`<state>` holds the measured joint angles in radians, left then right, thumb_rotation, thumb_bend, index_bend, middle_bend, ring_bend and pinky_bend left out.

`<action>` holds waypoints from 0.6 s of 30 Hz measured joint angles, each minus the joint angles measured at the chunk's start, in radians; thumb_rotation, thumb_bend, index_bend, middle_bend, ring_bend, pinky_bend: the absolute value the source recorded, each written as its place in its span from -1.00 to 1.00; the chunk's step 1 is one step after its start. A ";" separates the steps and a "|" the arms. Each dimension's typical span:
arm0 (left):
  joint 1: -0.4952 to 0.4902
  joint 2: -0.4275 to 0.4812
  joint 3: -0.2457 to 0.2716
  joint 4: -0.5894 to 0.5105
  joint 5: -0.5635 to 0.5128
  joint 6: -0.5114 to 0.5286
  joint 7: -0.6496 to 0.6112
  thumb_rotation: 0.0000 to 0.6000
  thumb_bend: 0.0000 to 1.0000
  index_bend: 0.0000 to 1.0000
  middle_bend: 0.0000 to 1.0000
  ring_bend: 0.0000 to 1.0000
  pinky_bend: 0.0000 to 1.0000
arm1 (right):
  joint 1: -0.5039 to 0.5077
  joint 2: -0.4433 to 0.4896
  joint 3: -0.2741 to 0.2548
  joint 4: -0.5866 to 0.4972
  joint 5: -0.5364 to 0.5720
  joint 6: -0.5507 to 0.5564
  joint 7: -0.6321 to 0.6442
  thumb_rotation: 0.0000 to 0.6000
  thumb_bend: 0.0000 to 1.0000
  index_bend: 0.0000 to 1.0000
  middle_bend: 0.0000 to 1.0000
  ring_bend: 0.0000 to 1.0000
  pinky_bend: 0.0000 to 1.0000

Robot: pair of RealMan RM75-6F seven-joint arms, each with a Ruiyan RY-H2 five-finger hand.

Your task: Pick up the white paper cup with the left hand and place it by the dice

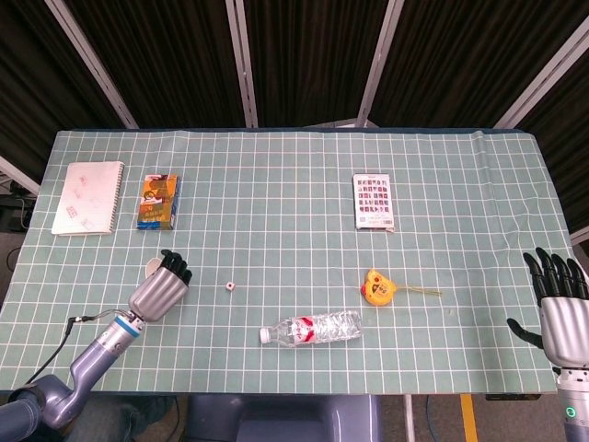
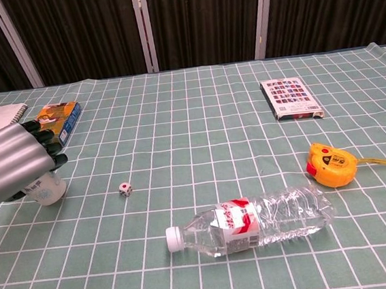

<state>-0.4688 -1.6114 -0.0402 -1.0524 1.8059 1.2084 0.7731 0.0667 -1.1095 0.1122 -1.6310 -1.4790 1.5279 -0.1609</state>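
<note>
The white paper cup [image 2: 50, 190] stands on the table mat at the left; in the head view only a sliver of its rim [image 1: 151, 268] shows. My left hand [image 2: 13, 164] is wrapped round its upper part with the fingers [image 1: 172, 268] curled in, and hides most of it. The small white dice [image 1: 229, 286] lies to the right of the cup, about two grid squares away [image 2: 125, 188]. At the table's near right corner my right hand [image 1: 560, 308] hovers with its fingers spread and nothing in it; the chest view does not show it.
A plastic water bottle [image 2: 255, 220] lies on its side near the front middle. An orange tape measure [image 2: 332, 164] sits to its right, a card box [image 1: 374, 202] further back. A notebook [image 1: 87, 197] and a colourful box [image 1: 158, 201] lie behind the cup.
</note>
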 measured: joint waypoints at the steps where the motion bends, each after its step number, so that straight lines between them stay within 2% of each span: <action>1: 0.002 0.004 -0.005 -0.011 -0.011 0.005 -0.028 1.00 -1.00 -0.01 -0.15 -0.35 -0.29 | 0.000 0.000 -0.001 -0.001 -0.001 0.000 0.001 1.00 -1.00 -1.00 -1.00 -1.00 -1.00; 4: 0.011 0.025 -0.029 -0.064 -0.065 0.012 -0.156 1.00 -1.00 -0.02 -0.16 -0.35 -0.29 | 0.000 0.002 -0.002 -0.003 -0.004 0.001 0.003 1.00 -1.00 -1.00 -1.00 -1.00 -1.00; 10: 0.028 0.107 -0.080 -0.216 -0.214 -0.027 -0.547 1.00 -1.00 -0.03 -0.19 -0.40 -0.33 | -0.001 0.003 -0.007 -0.010 -0.015 0.005 0.001 1.00 -1.00 -1.00 -1.00 -1.00 -1.00; 14: 0.033 0.186 -0.103 -0.314 -0.312 -0.118 -0.870 1.00 -1.00 -0.03 -0.20 -0.44 -0.36 | 0.000 0.002 -0.010 -0.014 -0.020 0.005 -0.002 1.00 -1.00 -1.00 -1.00 -1.00 -1.00; 18: 0.027 0.244 -0.111 -0.352 -0.375 -0.230 -1.134 1.00 -1.00 -0.04 -0.24 -0.44 -0.36 | 0.002 0.001 -0.011 -0.015 -0.021 0.002 -0.006 1.00 -1.00 -1.00 -1.00 -1.00 -1.00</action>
<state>-0.4422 -1.3678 -0.1514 -1.4044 1.4313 0.9782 -0.3610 0.0688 -1.1087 0.1007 -1.6465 -1.4999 1.5302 -0.1666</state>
